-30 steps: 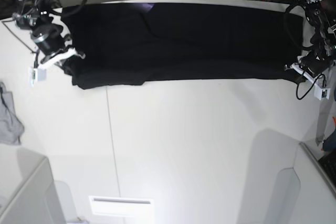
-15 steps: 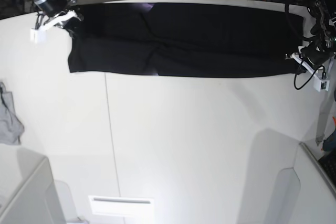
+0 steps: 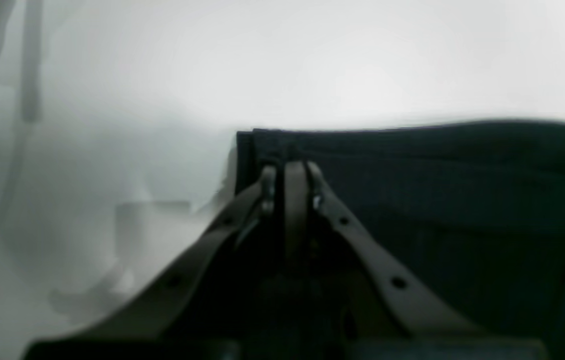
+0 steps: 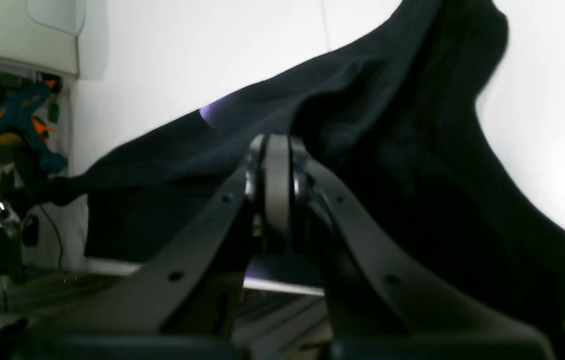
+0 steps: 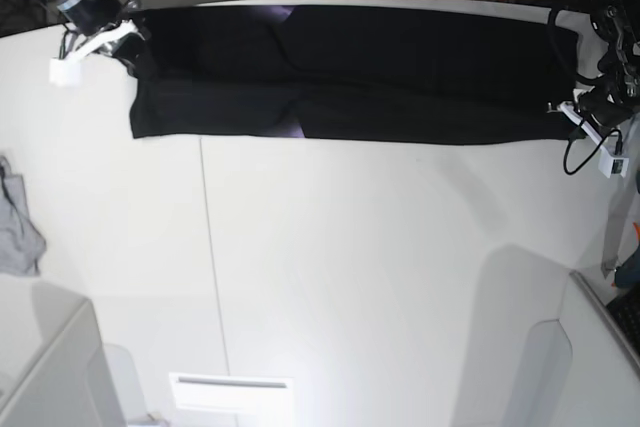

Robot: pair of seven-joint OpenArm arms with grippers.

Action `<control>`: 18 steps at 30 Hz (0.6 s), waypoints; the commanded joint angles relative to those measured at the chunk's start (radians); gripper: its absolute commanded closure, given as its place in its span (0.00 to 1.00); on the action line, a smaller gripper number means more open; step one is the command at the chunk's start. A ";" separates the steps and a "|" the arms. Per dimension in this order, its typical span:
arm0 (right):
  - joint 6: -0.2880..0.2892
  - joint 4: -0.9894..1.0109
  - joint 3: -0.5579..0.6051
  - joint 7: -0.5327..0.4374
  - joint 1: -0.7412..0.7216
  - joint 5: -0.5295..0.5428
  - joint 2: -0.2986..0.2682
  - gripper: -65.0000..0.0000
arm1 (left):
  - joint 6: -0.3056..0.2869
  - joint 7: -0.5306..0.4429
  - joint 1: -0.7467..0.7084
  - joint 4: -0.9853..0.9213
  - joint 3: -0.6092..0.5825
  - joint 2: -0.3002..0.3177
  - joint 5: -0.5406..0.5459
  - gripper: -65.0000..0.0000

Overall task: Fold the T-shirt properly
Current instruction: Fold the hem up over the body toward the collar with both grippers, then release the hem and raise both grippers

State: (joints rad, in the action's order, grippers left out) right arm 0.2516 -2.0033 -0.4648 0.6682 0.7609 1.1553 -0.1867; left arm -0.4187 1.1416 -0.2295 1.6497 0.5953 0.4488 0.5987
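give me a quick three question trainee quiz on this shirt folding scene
1. True or false: the black T-shirt lies stretched in a long band across the far side of the white table.
2. What does each claw grip?
3. Where is the small grey cloth? A) on the shirt B) at the table edge on the base view's left C) in a claw

Key:
1. True
2. Left claw and right claw are each shut on an end of the T-shirt
3. B

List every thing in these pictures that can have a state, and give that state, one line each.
T-shirt: stretched into a long band across the table's far edge.
Left gripper: fingers shut on the T-shirt's corner.
Right gripper: fingers shut on the T-shirt, cloth lifted.
Grey cloth: crumpled, untouched.
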 commanded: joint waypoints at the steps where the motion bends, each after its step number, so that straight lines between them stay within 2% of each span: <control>1: 0.013 -0.017 -0.007 -0.011 0.026 0.021 -0.007 1.00 | -0.006 -0.008 -0.009 0.017 0.010 0.023 0.004 1.00; 3: 0.016 -0.015 -0.004 -0.011 0.039 0.015 -0.007 1.00 | -0.007 -0.008 -0.031 0.024 0.022 0.041 0.004 1.00; 5: 0.016 -0.014 0.001 -0.011 0.044 -0.036 0.000 1.00 | -0.007 -0.008 -0.057 0.033 0.045 0.046 0.005 1.00; 13: 0.018 -0.011 0.002 -0.012 0.027 -0.202 0.079 1.00 | -0.009 -0.008 -0.113 0.080 0.062 0.041 0.002 1.00; 18: 0.018 -0.007 0.001 -0.012 0.024 -0.254 0.086 1.00 | -0.009 -0.008 -0.133 0.080 0.062 0.023 -0.003 1.00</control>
State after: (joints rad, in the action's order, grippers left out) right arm 0.2558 -1.9987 -0.4564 0.6731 0.7746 0.8845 -0.0956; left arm -0.4236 1.1423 -0.3637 1.7149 0.6483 0.4484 0.5934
